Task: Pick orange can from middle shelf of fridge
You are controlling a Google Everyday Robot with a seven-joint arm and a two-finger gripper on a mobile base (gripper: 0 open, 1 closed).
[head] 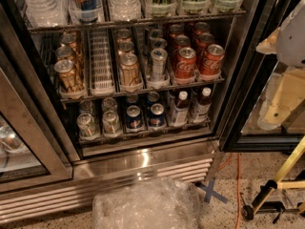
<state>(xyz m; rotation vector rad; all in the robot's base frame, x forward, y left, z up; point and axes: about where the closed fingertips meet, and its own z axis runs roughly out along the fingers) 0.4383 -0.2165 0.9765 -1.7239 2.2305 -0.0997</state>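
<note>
gripper [279,104] is at far right, outside the fridge [143,168], in front of the right glass door [257,123]. Open or closed: can't tell. It's well apart from every can.

Going left along the middle shelf [143,90]:
- 6 red Coca-Cola cans [185,62], two lanes of 3
- 3 silver cans [158,63], one lane
- orange can [128,69] at the near end of the next lane, just left of the silver lane

The orange can stands upright, long axis vertical, lid and pull tab up. The body is coppery orange-brown with pale markings, and the lid is silver. There are 2 more of the same behind it, so 3 in that lane. Left of it is an empty white plastic lane, then a far-left lane of 3 similar orange-brown cans [66,75]. That makes 6 of this colour in view.

On the shelf below, the front row has 2 silver-topped cans, 2 blue cans [134,118] and 2 bottles [180,106].

On the near floor, in front of the slatted grille [71,199], are 1 clear plastic wrap bundle [143,206] and 1 blue tape X [212,192].
</note>
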